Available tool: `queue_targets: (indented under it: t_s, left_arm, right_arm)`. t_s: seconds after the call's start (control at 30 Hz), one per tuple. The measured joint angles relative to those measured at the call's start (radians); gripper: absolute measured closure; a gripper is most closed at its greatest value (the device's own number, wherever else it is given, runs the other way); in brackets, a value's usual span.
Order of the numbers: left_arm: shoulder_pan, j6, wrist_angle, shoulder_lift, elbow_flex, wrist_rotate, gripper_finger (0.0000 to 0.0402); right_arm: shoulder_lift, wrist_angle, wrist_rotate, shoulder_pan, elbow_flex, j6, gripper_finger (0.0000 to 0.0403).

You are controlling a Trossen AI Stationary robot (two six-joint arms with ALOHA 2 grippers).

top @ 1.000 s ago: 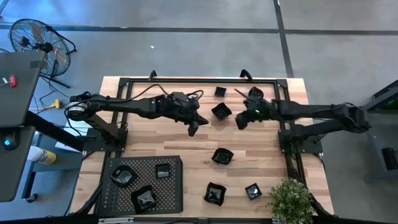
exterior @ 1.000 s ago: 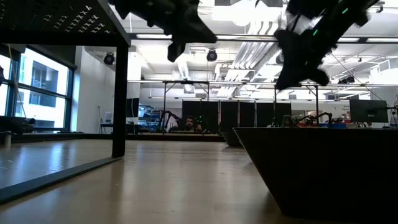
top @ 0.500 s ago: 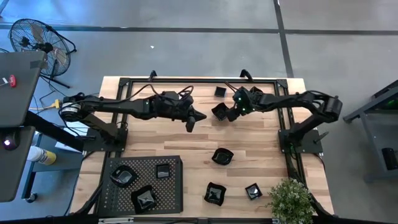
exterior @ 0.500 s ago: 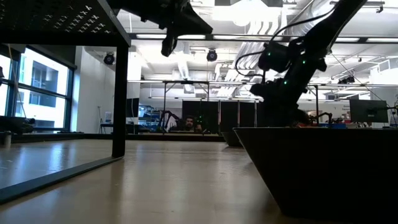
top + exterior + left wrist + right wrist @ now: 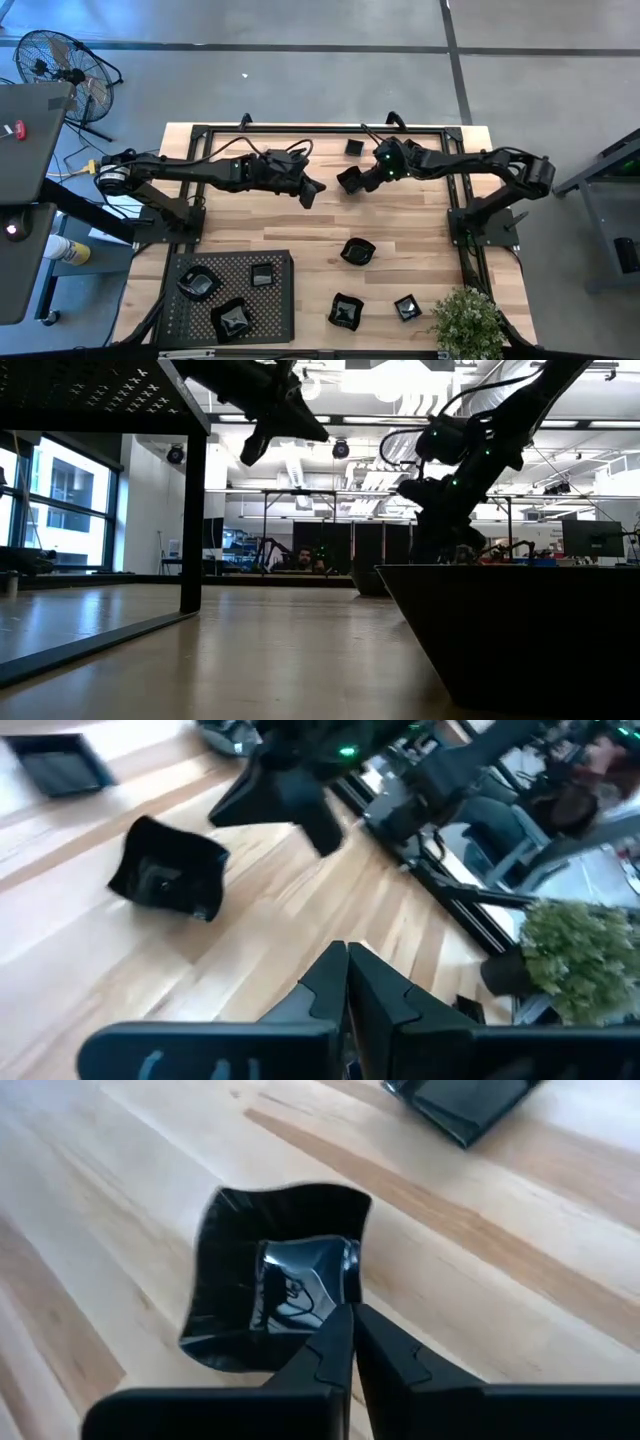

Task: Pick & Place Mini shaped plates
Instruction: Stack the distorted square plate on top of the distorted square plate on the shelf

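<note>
Starting at my left, the perforated tray [image 5: 200, 305] sits at the near-left corner of the table [image 5: 420, 225] and already carries three of the mini shaped plates: one at its left [image 5: 198, 284], a small square one [image 5: 262, 275] toward its far right, and one at its near edge [image 5: 234, 319]. That is the finished share, as far as I can judge. My left gripper [image 5: 309, 190] hangs above bare wood in the middle of the table's far half, fingers pressed together and carrying nothing; it waits. Just to its right lies the wavy-edged dish [image 5: 351, 178] I am working on, still resting on the table. My right gripper [image 5: 350, 1342] is down at that dish's rim, and its fingers look closed against each other, with the dish [image 5: 275, 1275] lying just ahead of the tips rather than between them, so I do not count it as grasped yet. A little square plate [image 5: 354, 147] lies beyond it by the far frame, as does another dish, partly hidden behind my right arm. Nearer me are three more: one mid-table [image 5: 357, 251], one near the front edge [image 5: 345, 311], and a small one [image 5: 406, 307] beside the potted plant [image 5: 465, 322]. So three are placed and six are left.
</note>
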Motion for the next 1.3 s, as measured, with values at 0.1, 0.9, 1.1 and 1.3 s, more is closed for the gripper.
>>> queue_targets:
  t_s: [0.1,0.9,1.1,1.3]
  left_arm:
    - [0.000,-0.011,-0.012,0.000,0.000,-0.003,0.0376]
    - [0.000,-0.025,-0.010,0.000,0.000,-0.007,0.0332]
    - [0.000,-0.077,-0.011,0.000,0.001,-0.059,0.0332]
    - [0.000,-0.077,-0.024,0.000,0.002,-0.082,0.0332]
  right_arm:
    - [-0.009,0.000,-0.007,0.000,0.000,0.020,0.0400]
    - [0.114,0.100,-0.049,-0.003,0.002,0.060,0.0387]
    - [0.012,0.087,-0.017,0.014,0.002,0.035,0.0399]
    - [-0.064,0.038,-0.001,0.039,0.004,0.070,0.0384]
